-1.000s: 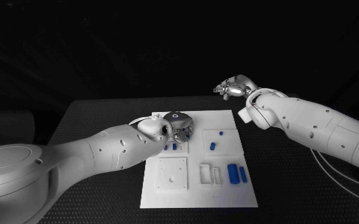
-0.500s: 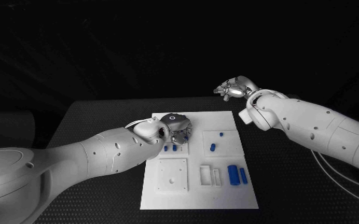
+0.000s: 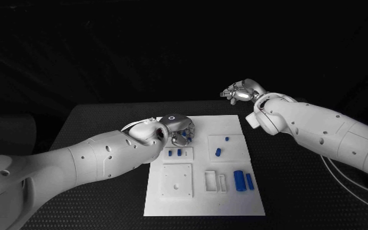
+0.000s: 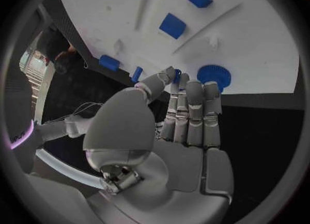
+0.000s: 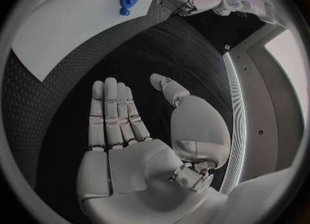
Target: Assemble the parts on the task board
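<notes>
The white task board (image 3: 203, 195) lies mid-table with small blue parts on it: a pair (image 3: 175, 153) left of centre, one (image 3: 218, 152) in the middle, two long ones (image 3: 243, 180) at the right. My left hand (image 3: 178, 128) hovers over the board's far left corner. Its fingers (image 4: 194, 108) are straight and side by side with a small blue part pinched between thumb and fingertip. A blue gear (image 4: 213, 74) lies flat on the board just past the fingertips. My right hand (image 3: 239, 91) hangs beyond the board's far right corner, fingers (image 5: 113, 113) straight and together, holding nothing.
White blocks with holes and slots (image 3: 177, 179) stand on the board's near half. Two square blue parts (image 4: 172, 25) sit in a shallow recess. Black matting (image 3: 100, 118) surrounds the board on every side.
My left hand has barely moved and is still over the board's far left corner. My right hand has stayed put.
</notes>
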